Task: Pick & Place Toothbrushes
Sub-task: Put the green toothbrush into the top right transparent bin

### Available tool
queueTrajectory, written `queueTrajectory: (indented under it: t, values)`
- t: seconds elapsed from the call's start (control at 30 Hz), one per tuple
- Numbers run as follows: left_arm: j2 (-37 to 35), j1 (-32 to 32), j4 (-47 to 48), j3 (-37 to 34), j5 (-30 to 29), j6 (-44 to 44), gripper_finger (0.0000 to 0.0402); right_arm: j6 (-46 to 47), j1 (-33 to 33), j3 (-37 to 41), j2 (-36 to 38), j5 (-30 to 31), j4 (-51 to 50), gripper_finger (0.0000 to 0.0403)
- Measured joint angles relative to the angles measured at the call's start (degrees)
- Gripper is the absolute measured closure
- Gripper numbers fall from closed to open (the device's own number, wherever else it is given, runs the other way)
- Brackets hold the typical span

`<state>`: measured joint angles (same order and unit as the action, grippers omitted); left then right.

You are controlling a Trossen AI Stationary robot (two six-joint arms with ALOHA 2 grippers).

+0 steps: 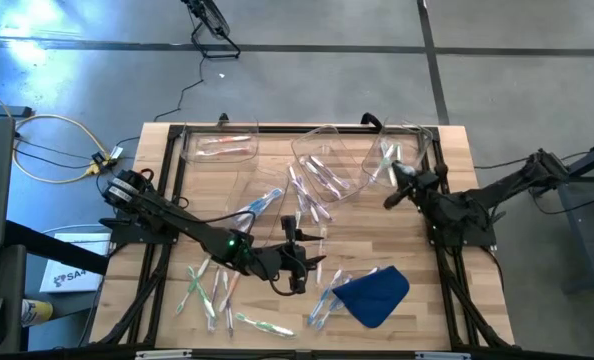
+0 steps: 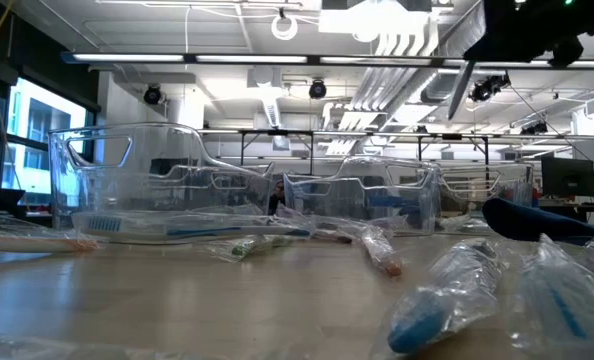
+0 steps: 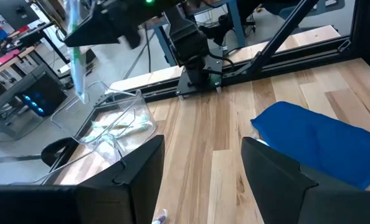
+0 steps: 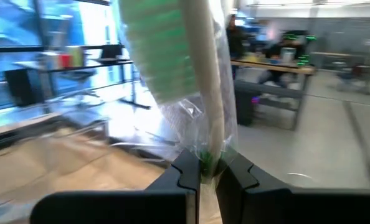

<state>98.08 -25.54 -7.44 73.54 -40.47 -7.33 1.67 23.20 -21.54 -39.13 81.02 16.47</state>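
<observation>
Here, wooden table (image 1: 377,240), blue cloth (image 1: 373,295), workshop behind.

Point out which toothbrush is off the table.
The green-bristled toothbrush, pinched in the right gripper over the right-hand bin; the others lie on the table or in bins.

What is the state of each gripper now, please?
Left gripper: open, holding nothing, above the table.
Right gripper: shut on a wrapped green toothbrush.

The wooden counter (image 1: 377,220) carries three clear plastic bins (image 1: 220,148) along its far edge. Wrapped toothbrushes (image 1: 209,290) lie scattered across its middle and near-left area. A blue cloth (image 1: 373,294) lies at near right.
</observation>
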Motion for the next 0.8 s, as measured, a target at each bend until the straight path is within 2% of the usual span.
queueTrajectory:
  t: [0.1, 0.27, 0.5, 0.8]
  values:
    - [0.0, 0.0, 0.0, 0.0, 0.0, 0.0, 0.0193, 0.0, -5.7, 0.0, 0.0, -1.8, 0.0, 0.0386]
    - [0.0, 0.0, 0.1, 0.0, 0.0, 0.0, 0.0193, 2.7, -15.9, 0.0, -0.7, -9.5, -2.5, 0.0386]
    - [0.0, 0.0, 0.4, 0.0, 0.0, 0.0, 0.0193, 22.8, -31.8, 0.0, -2.3, -29.4, -19.7, 0.0386]
    - [0.0, 0.0, 0.4, 0.0, 0.0, 0.1, 0.0193, 28.6, -47.4, 0.0, -3.0, -51.4, -24.6, 0.0386]
